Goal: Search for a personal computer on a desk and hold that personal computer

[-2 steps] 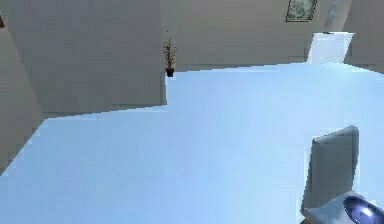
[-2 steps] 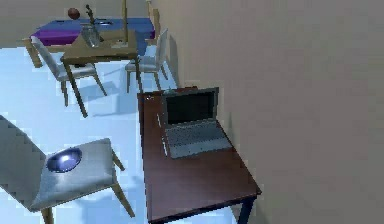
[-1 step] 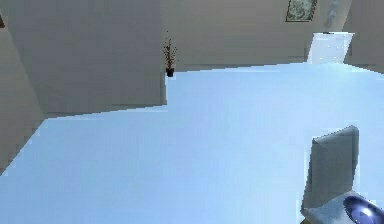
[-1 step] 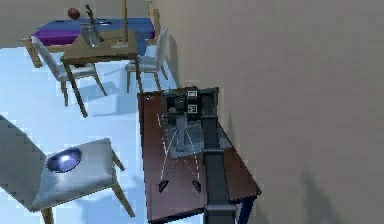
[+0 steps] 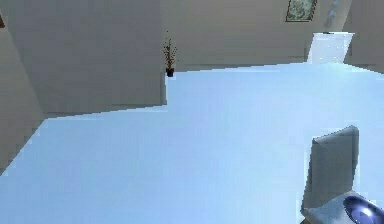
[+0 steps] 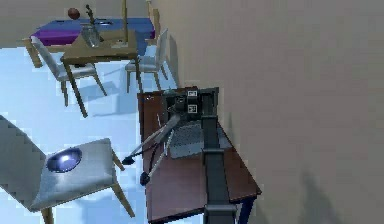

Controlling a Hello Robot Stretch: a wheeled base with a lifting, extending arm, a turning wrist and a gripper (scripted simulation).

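The robot's dark two-fingered tool [image 6: 136, 168] extends at a reddish-brown wooden surface [image 6: 180, 192] set against the wall; whether it grips anything cannot be told. Just below its head in the picture, a flat grey slab [image 6: 188, 146], possibly the personal computer, lies on that surface.
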